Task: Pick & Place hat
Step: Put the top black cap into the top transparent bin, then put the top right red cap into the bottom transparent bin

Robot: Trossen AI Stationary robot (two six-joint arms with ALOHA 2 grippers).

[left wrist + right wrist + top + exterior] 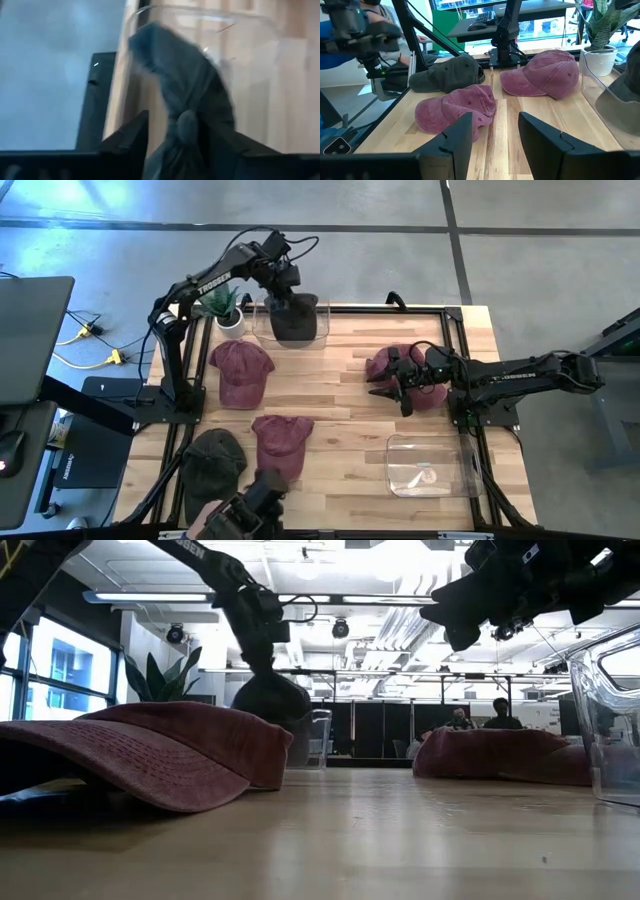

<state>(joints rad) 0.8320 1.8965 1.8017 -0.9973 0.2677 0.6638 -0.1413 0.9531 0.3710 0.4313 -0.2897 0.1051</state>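
Note:
My left gripper (284, 288) is at the table's far edge, opening to let go of a dark grey hat (295, 322) over a clear bin (322, 330); the low view shows the hat (270, 698) at about the bin's rim (322, 715). My right gripper (402, 388) is open and hovers above a maroon hat (385, 364) lying on the table's right half, touching nothing. In the right wrist view the open gripper (495, 135) faces across the table toward the other hats. My left gripper's two fingers are parting around the dark grey hat's crown, right at the top button (187, 123). The fingers come from above, pointing down. The hat (170, 65) is bunched below them, lifted clear of the table, over the clear bin (260, 30).
Two more maroon hats (241, 370) (281, 442) and a dark green hat (213, 460) lie on the left half of the table. A second clear bin (430, 465) stands at the near right corner. A potted plant (226, 304) stands beside the far bin.

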